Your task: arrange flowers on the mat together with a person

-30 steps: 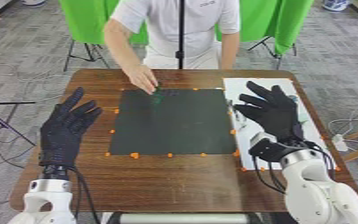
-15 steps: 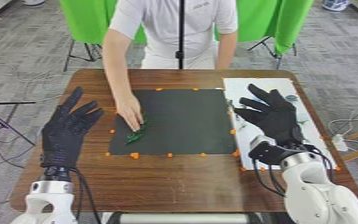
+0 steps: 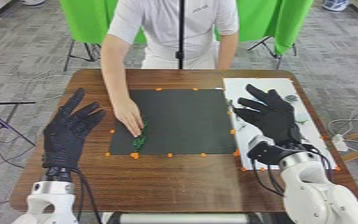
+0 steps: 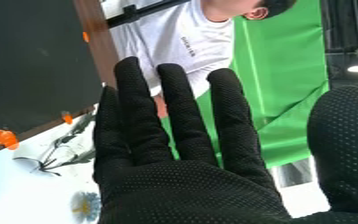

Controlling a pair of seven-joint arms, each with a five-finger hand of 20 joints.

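Observation:
In the head view, my left hand [image 3: 66, 132] is open over the table's left side, left of the dark mat [image 3: 186, 122]. My right hand [image 3: 271, 117] stands open above the white sheet [image 3: 233, 87], right of the mat. Green leafy stem [image 3: 140, 143] lies at the mat's left edge, under the fingertips of a person's hand [image 3: 129, 117]. In the right wrist view, my right hand [image 4: 189, 192] has straight fingers and holds nothing. Beside it, a leafy stem [image 4: 58, 152] and a pale blue flower [image 4: 86, 206] lie on the white sheet.
Orange markers [image 3: 135, 155] line the mat and the sheet on the brown table [image 3: 180, 185]. The person's arm [image 3: 115, 75] reaches across from the table's far side. A thin dark pole [image 3: 181, 35] rises at the far edge.
The person's hand has moved from the mat's far edge down its left side, bringing the green stem nearer the front left corner. Both my hands have stayed nearly still.

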